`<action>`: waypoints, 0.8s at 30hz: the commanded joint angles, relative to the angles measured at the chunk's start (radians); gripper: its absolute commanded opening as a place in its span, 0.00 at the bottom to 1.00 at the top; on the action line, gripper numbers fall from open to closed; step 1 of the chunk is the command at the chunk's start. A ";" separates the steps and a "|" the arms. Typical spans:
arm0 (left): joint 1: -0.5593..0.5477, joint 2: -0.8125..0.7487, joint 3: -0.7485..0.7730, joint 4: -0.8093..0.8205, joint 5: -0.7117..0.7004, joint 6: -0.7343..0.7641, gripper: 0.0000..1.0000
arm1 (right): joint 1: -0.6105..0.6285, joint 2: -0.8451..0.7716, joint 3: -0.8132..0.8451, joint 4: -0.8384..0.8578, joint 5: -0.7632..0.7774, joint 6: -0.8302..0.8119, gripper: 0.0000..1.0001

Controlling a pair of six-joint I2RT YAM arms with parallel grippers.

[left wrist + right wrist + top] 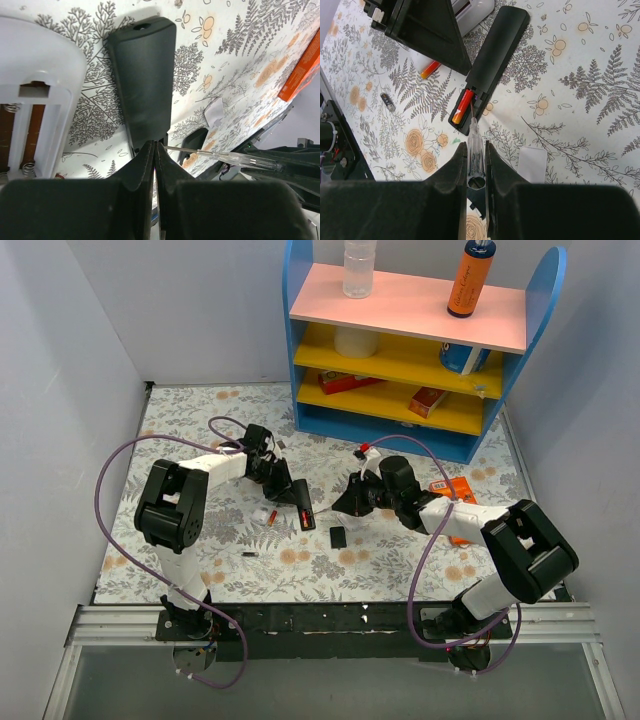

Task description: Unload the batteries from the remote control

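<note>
The remote control (502, 42) lies face down near the middle of the counter (200, 410), its long axis running from 11 o'clock to 5 o'clock in the top view. Its battery bay at the 5 o'clock end is uncovered, and one battery (464, 105), red and orange, sits inside it. A second battery (431, 69) lies on the counter just beside the remote control, at its 9 o'clock side. The small black cover (338, 536) lies apart, at 4 o'clock from the remote control.

The left claw (154, 150) is pressed together with nothing between its fingers, and its tips meet the remote control near the middle, by the edge of the bay. The right claw (475, 146) is pinching a clear thin tool (472, 131); the tool's point reaches the open bay, right at the end of the battery inside.

An orange pack (455, 490) lies at 3 o'clock, beside the right arm, and a blue shelf (400, 430) stands at 12 o'clock
</note>
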 commanded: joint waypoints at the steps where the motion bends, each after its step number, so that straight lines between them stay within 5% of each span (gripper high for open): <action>1: -0.004 0.000 0.016 -0.014 -0.042 -0.003 0.02 | -0.003 0.014 0.026 -0.048 -0.009 -0.033 0.01; 24: -0.015 -0.015 -0.075 0.015 -0.039 -0.016 0.15 | -0.003 0.020 0.023 -0.015 -0.016 -0.002 0.01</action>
